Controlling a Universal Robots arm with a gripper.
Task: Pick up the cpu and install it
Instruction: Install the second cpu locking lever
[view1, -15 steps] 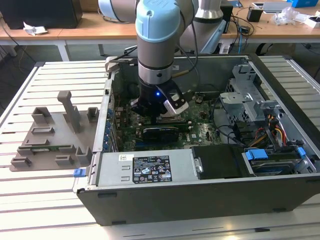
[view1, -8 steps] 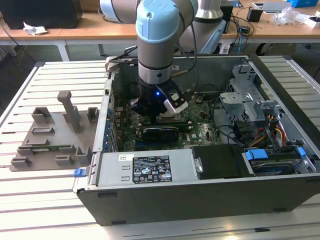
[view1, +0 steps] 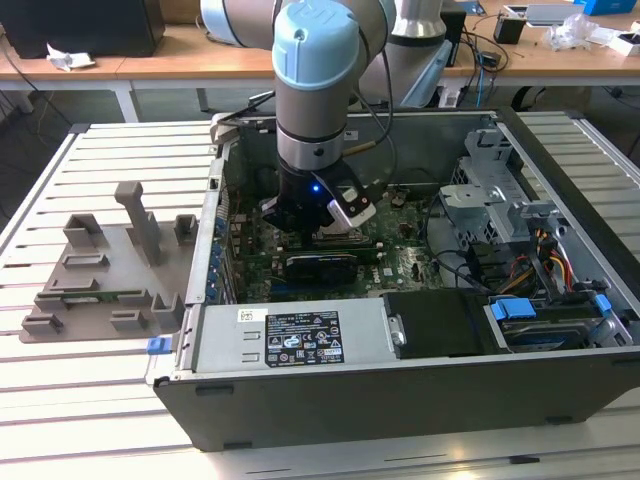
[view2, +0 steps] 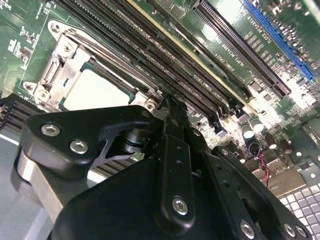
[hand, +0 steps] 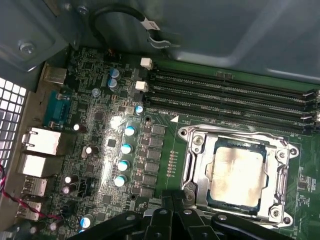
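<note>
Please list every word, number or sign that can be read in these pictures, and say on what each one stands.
Nothing can be read with certainty.
white label on the computer case: print too small to read.
White lettering on the motherboard, in both wrist views: too blurred to read.
cable tag: too small to read.
cpu top: no legible marking.

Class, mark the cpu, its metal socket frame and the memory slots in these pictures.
cpu (hand: 236, 173), first wrist view: middle of its shiny top.
metal socket frame (hand: 196, 165), first wrist view: side bar beside the cpu.
memory slots (hand: 225, 92), first wrist view: middle of one dark slot.
</note>
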